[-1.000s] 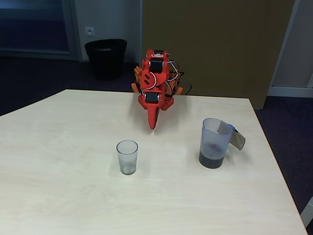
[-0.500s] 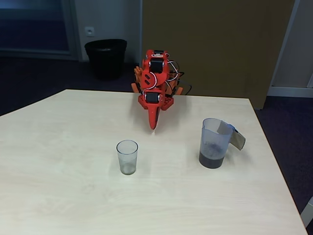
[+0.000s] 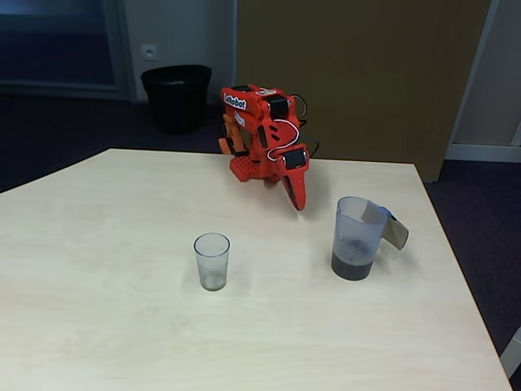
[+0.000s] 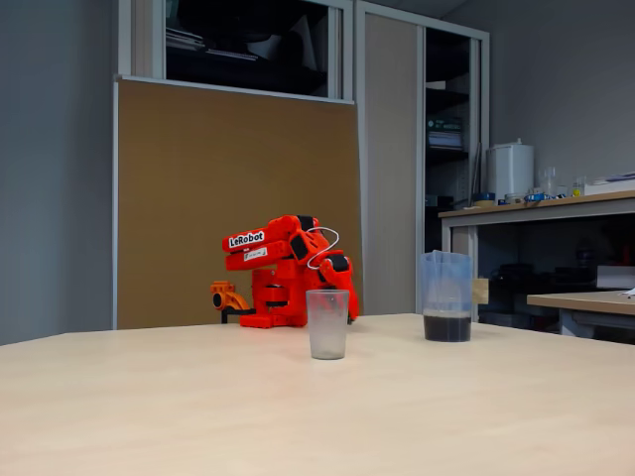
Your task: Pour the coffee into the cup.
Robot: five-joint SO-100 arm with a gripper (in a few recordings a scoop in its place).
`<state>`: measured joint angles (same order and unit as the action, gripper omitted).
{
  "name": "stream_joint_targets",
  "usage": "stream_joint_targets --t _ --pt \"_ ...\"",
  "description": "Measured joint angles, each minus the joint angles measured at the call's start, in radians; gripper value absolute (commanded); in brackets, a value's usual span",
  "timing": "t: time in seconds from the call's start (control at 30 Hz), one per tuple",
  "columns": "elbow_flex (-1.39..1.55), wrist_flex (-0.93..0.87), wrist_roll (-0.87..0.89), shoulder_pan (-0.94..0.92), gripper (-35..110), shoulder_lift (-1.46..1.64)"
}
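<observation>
A small clear cup point(image 3: 212, 261) stands upright on the pale table point(image 3: 98, 269); it also stands mid-table in the other fixed view point(image 4: 327, 324). To its right stands a bluish translucent jug point(image 3: 357, 238) point(image 4: 446, 297) with a handle, holding dark coffee point(image 3: 352, 265) point(image 4: 447, 327) at its bottom. My red gripper point(image 3: 298, 200) hangs folded at the table's far edge, pointing down and turned toward the jug, left of it and apart from it. Its fingers look shut with nothing between them. In the low fixed view the cup hides part of the gripper.
A black bin point(image 3: 176, 96) stands on the floor behind the table. A brown board point(image 4: 233, 198) rises behind the arm's base point(image 3: 244, 167). The table's right edge point(image 3: 456, 269) runs close beside the jug.
The arm has swung round from pointing straight at the camera toward the right, bringing the gripper nearer the jug. Cup and jug have not moved.
</observation>
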<state>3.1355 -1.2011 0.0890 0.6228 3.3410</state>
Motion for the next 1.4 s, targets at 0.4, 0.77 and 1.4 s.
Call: stream_joint_targets --t 0.4,0.77,1.4 --pt "0.000 0.169 0.482 0.078 4 0.037" --pt "0.000 0.233 1.045 0.081 4 0.037" --pt "0.000 0.442 1.378 0.229 12 -0.017"
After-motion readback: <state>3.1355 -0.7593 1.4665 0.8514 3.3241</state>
